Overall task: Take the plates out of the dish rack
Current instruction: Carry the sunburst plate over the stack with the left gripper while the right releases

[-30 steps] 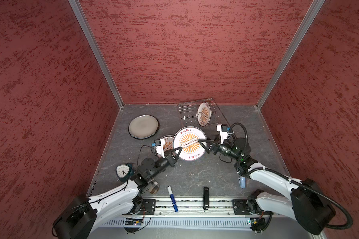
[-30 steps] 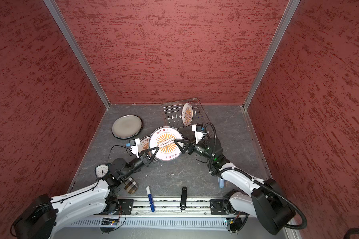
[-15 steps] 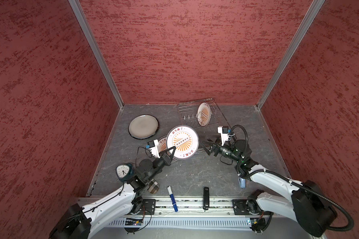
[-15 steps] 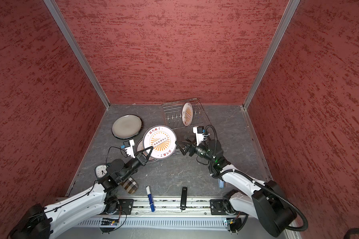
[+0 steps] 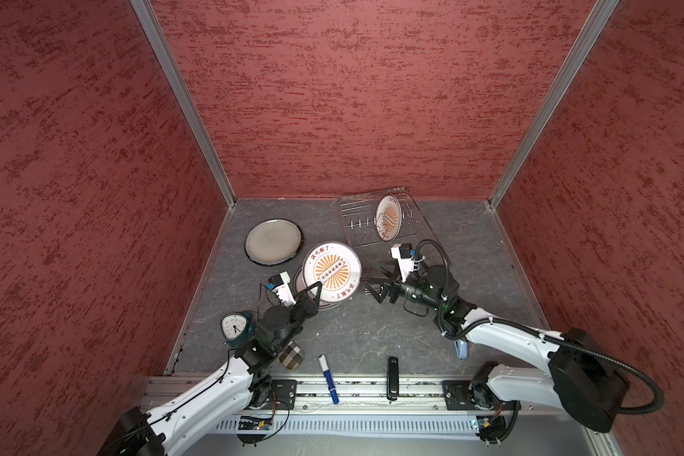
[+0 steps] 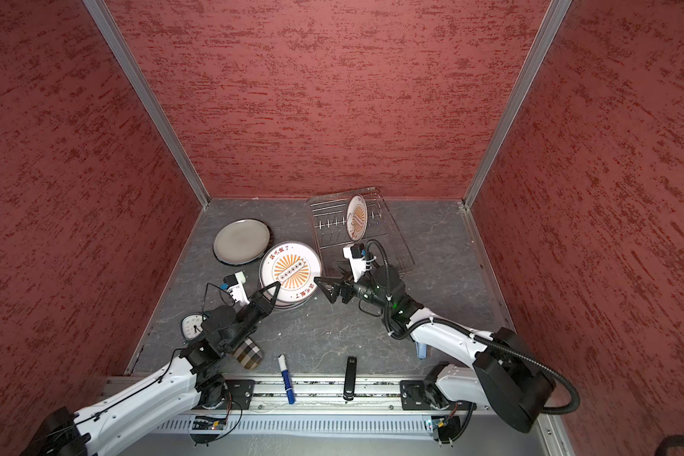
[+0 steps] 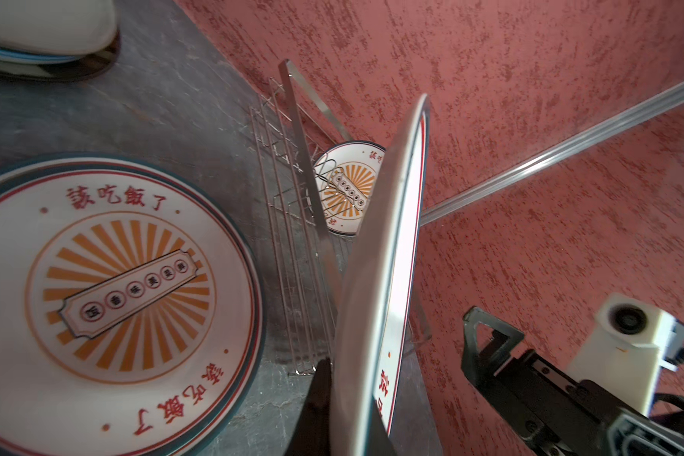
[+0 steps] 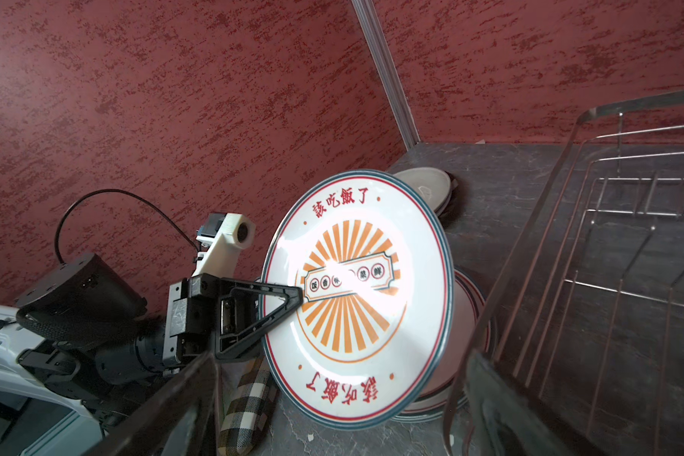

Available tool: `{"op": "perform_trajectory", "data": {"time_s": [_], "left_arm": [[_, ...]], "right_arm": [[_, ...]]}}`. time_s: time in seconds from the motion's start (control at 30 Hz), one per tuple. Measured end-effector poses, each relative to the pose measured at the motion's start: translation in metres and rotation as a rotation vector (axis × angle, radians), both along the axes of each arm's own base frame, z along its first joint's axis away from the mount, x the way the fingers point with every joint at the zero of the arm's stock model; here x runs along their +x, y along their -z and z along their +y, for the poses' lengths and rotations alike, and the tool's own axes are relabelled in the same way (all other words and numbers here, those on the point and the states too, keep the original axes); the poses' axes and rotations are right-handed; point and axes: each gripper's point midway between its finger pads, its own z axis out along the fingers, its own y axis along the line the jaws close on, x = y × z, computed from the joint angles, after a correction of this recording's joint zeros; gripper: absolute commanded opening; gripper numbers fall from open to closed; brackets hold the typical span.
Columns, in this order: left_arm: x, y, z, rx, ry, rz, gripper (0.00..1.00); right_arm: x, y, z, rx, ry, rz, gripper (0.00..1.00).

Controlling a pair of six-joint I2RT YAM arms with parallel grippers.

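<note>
At the left edge of the table (image 5: 372,335) I see a teal clock (image 5: 235,325) beside the left arm. Farther back, the grey plate (image 5: 272,241) lies flat on the table, well apart from the dish rack (image 5: 358,225).

The left end effector (image 5: 317,285) is clamped on the rim of a sunburst plate (image 5: 331,271). One finger (image 8: 289,300) lies across the plate face. I see this plate tilted steeply, decorated face toward the right arm, above a stack of plates (image 7: 115,292) that lies flat on the table. I cannot tell whether its lower edge touches the stack.

Right of the stack, the dish rack stands near the back wall, set at an angle. One upright plate (image 5: 388,218) stands among its prongs. The other prong slots that I can see hold nothing.

The right end effector (image 5: 372,290) hovers just right of the held plate, in front of the rack. Its jaws are spread apart and hold nothing.

A blue marker (image 5: 327,378) lies at the front edge.
</note>
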Motion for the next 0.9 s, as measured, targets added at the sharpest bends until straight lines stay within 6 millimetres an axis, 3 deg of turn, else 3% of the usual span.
{"op": "perform_trajectory", "data": {"time_s": [0.37,0.47,0.63,0.9], "left_arm": [[0.003,0.037,0.027,-0.056,-0.146,0.186,0.0],[0.001,0.049,0.034,-0.05,-0.195,0.283,0.0],[0.004,0.05,0.035,-0.071,-0.229,0.359,0.0],[0.003,0.071,0.042,-0.085,-0.269,0.455,0.0]], "right_arm": [[0.013,0.021,0.033,-0.107,-0.003,0.014,0.99],[0.022,0.019,0.046,-0.126,-0.01,0.02,0.99],[0.032,0.014,0.064,-0.132,-0.024,0.011,0.99],[0.034,0.052,0.075,-0.235,-0.039,0.077,0.99]]}}
